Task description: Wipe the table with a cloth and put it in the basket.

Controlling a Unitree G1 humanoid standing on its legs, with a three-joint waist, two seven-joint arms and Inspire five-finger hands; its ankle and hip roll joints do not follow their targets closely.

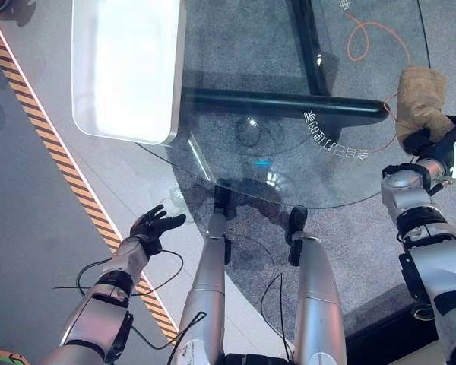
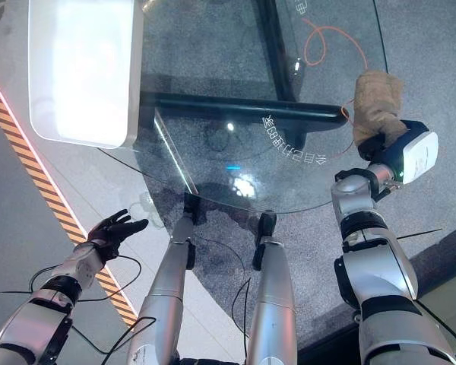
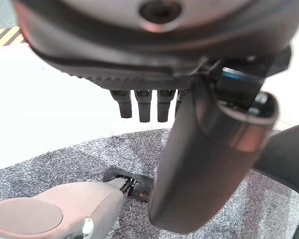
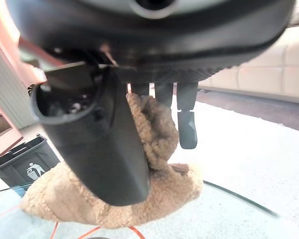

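Observation:
A fuzzy tan cloth (image 1: 419,99) lies bunched on the right edge of the round glass table (image 1: 289,171). My right hand (image 1: 422,141) is shut on it from the near side. In the right wrist view the thumb (image 4: 97,144) and fingers (image 4: 187,127) pinch the cloth (image 4: 159,191), whose lower part rests on the glass. A white rectangular basket (image 1: 173,84) stands at the table's far left. My left hand (image 1: 156,226) hangs open over the floor, off the table's near left edge, holding nothing; its fingers (image 3: 142,105) are straight.
A black frame bar (image 1: 281,101) runs under the glass. An orange line (image 1: 365,38) loops on the glass beyond the cloth. Yellow-black striped tape (image 1: 53,144) crosses the floor on the left. A black bin (image 4: 20,159) stands off past the table.

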